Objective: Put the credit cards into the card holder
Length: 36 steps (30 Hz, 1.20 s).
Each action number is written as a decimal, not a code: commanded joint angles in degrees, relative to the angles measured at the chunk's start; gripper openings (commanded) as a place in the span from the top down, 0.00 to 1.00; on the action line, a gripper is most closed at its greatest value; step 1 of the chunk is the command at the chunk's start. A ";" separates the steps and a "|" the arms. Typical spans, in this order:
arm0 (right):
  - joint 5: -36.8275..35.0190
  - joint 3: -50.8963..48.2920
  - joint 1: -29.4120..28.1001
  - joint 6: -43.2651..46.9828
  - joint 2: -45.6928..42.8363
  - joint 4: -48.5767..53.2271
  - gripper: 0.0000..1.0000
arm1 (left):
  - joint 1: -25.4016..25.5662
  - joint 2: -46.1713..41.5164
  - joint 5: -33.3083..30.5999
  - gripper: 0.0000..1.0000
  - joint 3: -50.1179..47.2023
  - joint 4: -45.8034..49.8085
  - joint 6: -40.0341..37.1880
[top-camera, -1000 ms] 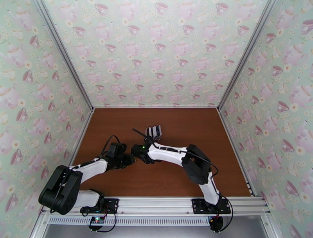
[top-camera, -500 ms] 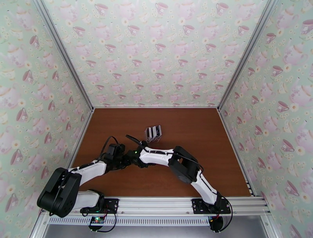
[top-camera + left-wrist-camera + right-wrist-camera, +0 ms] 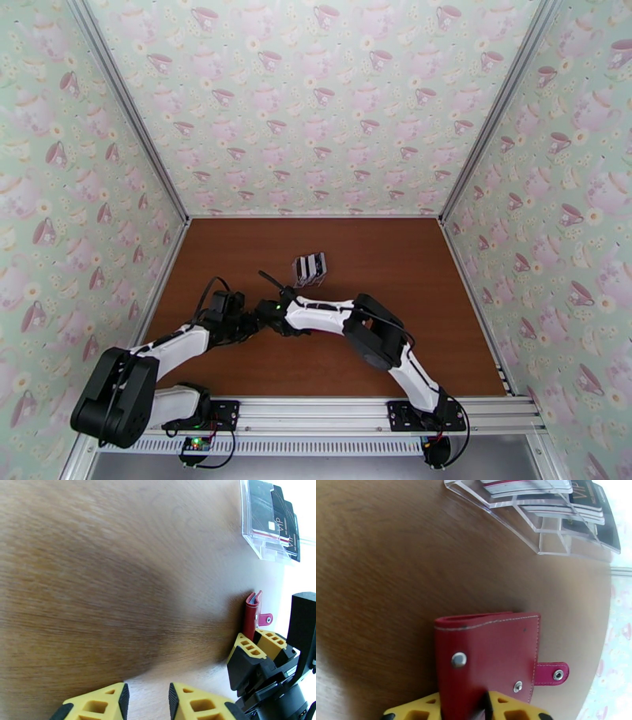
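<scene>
The two arms meet low over the brown table (image 3: 411, 268), a little left of its middle. The left gripper (image 3: 146, 696) has its yellow fingers a small way apart, and nothing is between them; it hovers over bare wood and points to the right gripper (image 3: 251, 634).

The red wallet (image 3: 489, 649) stands on its edge on the table, folded over, with its snap tab (image 3: 551, 673) sticking out loose to one side. Its lower part sits between the fingers of the right gripper, one finger on each side. The fingers are close to the leather, but I cannot tell if they press on it or are just free of it.

The cards (image 3: 282, 519) are not in the wallet. They stand in the slots of a clear plastic rack (image 3: 310, 268), which is on the table just beyond the two grippers and slightly to the right. The cards that I can see are mostly dark, and one has gold letters "VIP". The rack and the wallet are near each other but apart.
</scene>
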<state>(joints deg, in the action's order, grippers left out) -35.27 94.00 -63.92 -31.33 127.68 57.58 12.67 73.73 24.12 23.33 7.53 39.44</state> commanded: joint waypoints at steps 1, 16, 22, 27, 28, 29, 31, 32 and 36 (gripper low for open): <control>18.47 -2.94 -0.74 -0.51 1.23 -10.23 0.59 | -0.70 -0.23 -1.84 0.65 -0.39 3.04 -1.32; 34.07 -11.49 2.89 -1.34 -12.01 -21.16 0.41 | -0.76 2.73 0.57 0.64 2.18 1.93 -1.94; 36.66 -15.41 5.89 -1.71 -19.51 -24.14 0.40 | 4.69 3.42 0.58 0.62 4.60 0.40 -0.56; 38.17 -19.81 9.05 -1.94 -25.34 -26.14 0.39 | 9.62 5.76 -0.25 0.61 7.32 -1.49 1.50; 37.86 -20.82 9.65 -1.73 -26.51 -26.29 0.39 | 10.60 6.59 -0.39 0.61 7.84 -1.99 1.89; 37.52 -21.68 10.28 -1.52 -27.34 -26.11 0.40 | 11.34 7.51 -0.40 0.61 8.25 -2.52 2.32; 37.13 -23.78 11.84 -1.24 -29.09 -26.27 0.40 | 12.87 9.48 -0.26 0.61 8.95 -4.42 3.52; 36.95 -24.88 12.40 -1.19 -29.77 -26.36 0.41 | 13.48 10.36 -0.15 0.61 9.24 -5.31 4.07; 36.50 -29.97 15.05 -1.16 -33.47 -27.66 0.42 | 16.16 13.92 -0.59 0.61 11.28 -7.42 5.27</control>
<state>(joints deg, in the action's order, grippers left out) 1.32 66.96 -50.06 -32.34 96.82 30.89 27.51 85.60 24.67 32.45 2.81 42.87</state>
